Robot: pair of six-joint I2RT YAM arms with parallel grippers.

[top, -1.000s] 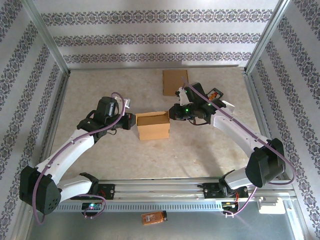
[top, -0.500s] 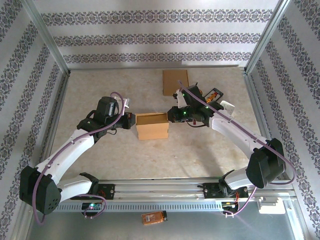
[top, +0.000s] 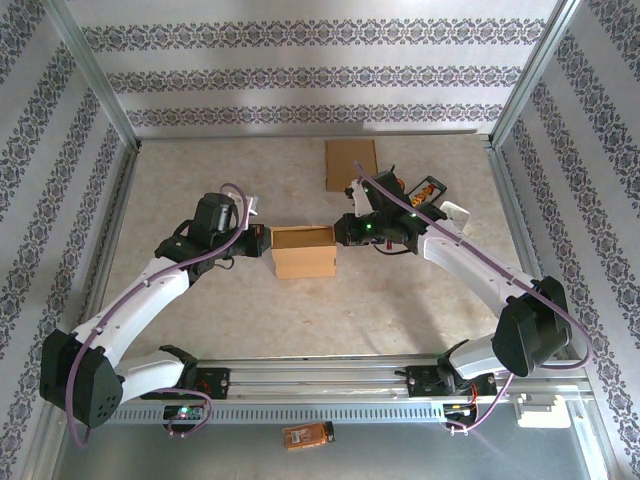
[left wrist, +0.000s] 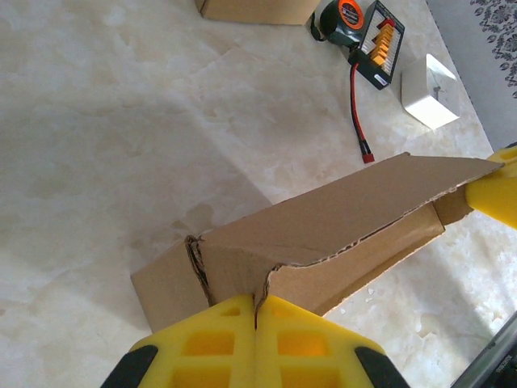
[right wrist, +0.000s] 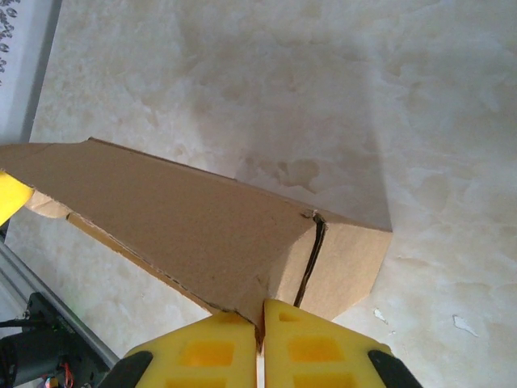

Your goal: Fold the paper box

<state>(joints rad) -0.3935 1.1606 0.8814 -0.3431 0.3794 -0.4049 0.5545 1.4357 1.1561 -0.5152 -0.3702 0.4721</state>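
**A:** Well, what is the overhead camera showing?

**B:** The box is sitting open-topped in the middle of the surface. The left tool is pressing at its left end and the right tool at its right end. A flat cardboard sheet is lying well apart, toward the back wall.

**A:** And the left wrist camera?

**B:** The left tool's yellow fingers are lying tight together, pinching the near edge of the box wall between them. Beyond the box, a tape measure, a black-and-orange gadget with a red wire, and a white block are resting on the surface.

**A:** The right wrist camera?

**B:** It is showing much the same from the other end. The right tool is squeezing nearly closed on the cardboard at the box's end wall. A long flap is leaning across the opening and stretching away toward the far corner.
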